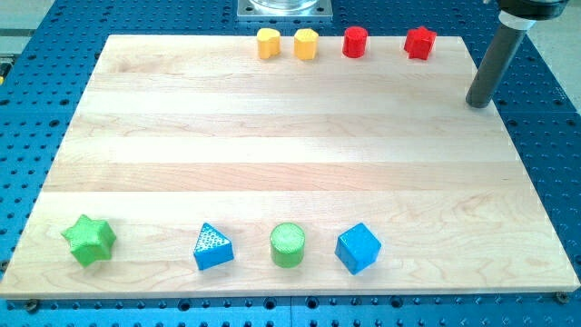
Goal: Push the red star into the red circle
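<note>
No brand, label or writing can be read anywhere in this view. The largest thing is the surface (290, 163), a pale board of glued wooden strips with visible grain, lying on a blue perforated metal base (554, 173). My end effector is a plain dark matte rod with nothing that opens or closes, and it grips nothing; my tip (477, 103) rests at the board's right edge near the view's top, to the right of and slightly below the red star (420, 43), apart from it. The red star sits in the top row, with the red circle (354, 42), a short cylinder, to its left and clearly apart. Further left stand a yellow hexagon-like block (306, 44) and another yellow block (268, 43), its shape unclear. Along the bottom lie a blue cube (358, 248), a green star (89, 240), a green cylinder (288, 244) and a blue triangle (212, 247) with a speckled top.
</note>
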